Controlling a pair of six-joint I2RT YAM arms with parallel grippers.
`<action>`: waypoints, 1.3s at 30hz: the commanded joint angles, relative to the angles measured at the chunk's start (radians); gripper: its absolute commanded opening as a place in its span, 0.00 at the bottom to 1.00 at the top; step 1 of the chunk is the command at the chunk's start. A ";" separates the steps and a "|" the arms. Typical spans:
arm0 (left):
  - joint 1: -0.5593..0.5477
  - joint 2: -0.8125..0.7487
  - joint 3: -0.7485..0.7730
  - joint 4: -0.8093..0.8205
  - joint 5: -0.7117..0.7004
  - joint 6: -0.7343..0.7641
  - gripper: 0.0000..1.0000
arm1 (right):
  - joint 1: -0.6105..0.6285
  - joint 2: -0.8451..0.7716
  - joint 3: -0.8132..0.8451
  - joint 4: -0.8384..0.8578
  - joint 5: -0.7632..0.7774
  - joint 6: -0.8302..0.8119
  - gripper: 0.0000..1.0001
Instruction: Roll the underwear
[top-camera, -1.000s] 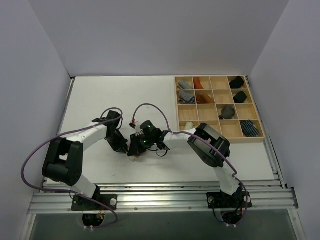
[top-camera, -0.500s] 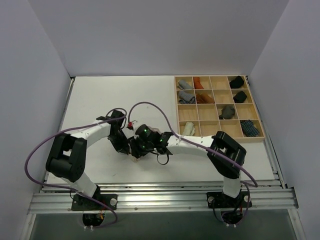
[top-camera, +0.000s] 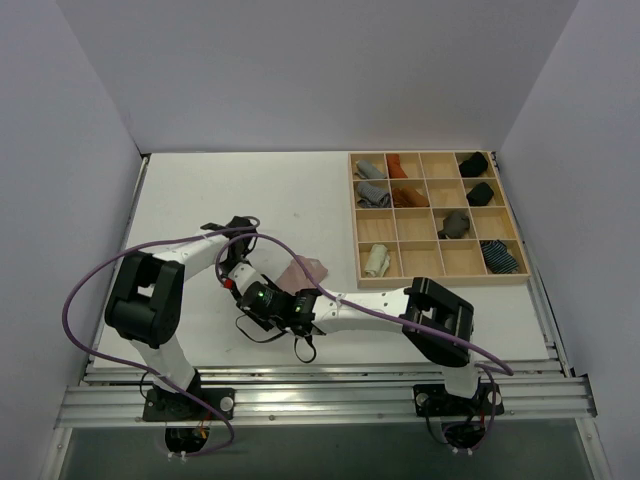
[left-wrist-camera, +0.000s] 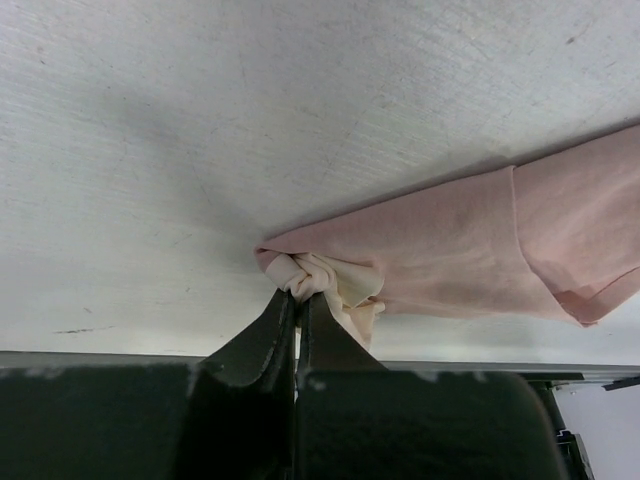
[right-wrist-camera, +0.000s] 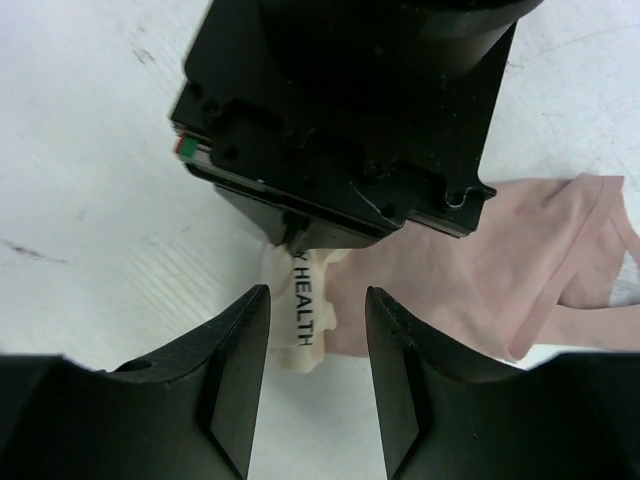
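Underwear (top-camera: 304, 269) in dusty pink is spread on the white table (top-camera: 210, 190), close to the middle and a little toward the near side. Its pink part is laid flat, with one folded corner pointing at the wooden tray (top-camera: 352, 222). Its beige end is bunched up into a small knot.

The knot is pinched by the left end effector (left-wrist-camera: 298, 305). Its two fingers are pressed tight together on the cloth, low over the table. The left arm is folded sharply. It is raised from its base, bent at the elbow, stretched away over the table, and then turned back down at the wrist toward the cloth.

The right arm is stretched long and low across the table, from its base on the right to the same beige end. The right end effector (right-wrist-camera: 316, 305) is held partly open, and nothing is gripped by it. One finger is set on each side of the beige knot, where a label with black letters can be read. The black body of the left end effector is seen just past it, very close.

Plenty of bare table is seen to the far side and to the left of the cloth. The tray is set near the right of the cloth, but is not touched by it. A pale roll (top-camera: 377, 261) is tucked into its near left box. The table is shut in by grey walls, with a metal rail (top-camera: 320, 385) along the near edge.
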 joint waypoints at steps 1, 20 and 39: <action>-0.016 0.041 -0.003 -0.081 -0.033 0.027 0.02 | 0.012 0.035 0.035 -0.033 0.104 -0.082 0.39; -0.016 0.044 0.011 -0.108 -0.050 0.021 0.02 | 0.056 0.136 0.019 0.007 0.093 -0.126 0.39; 0.043 -0.046 0.046 -0.176 -0.086 -0.002 0.18 | -0.025 0.084 -0.188 0.097 -0.088 0.119 0.00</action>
